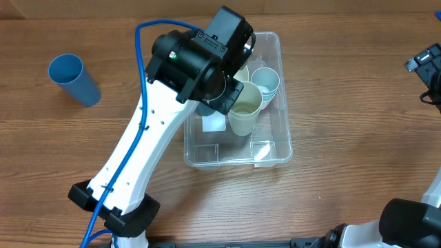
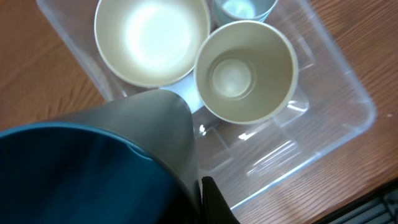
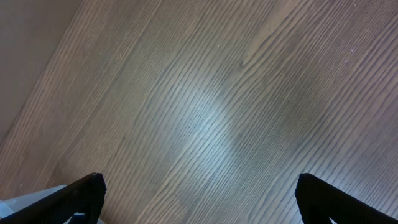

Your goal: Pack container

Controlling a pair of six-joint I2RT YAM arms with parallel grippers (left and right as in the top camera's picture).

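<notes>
Wooden table (image 1: 344, 83) bears the container (image 1: 272, 148), half hidden under left pincer (image 2: 186, 199) pressed together; right pincer (image 3: 199, 208) spread.

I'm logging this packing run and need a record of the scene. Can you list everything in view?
container: one, clear plastic, middle of the table
cream cup: one, upright in the container
light blue cups: a nested stack, upright in the container, beside the cream cup
cream bowl: one, in the container, mostly under the left arm from overhead
white label: one, on the container's base
blue cup: one, upright on the table, far left
dark blue cup: one, close under the left wrist camera, over the container
table: one, brown wood grain
left arm: white and black, reaching over the container, jaws apparently shut on the dark blue cup's wall
right arm: black, right edge, jaws open over bare table
</notes>
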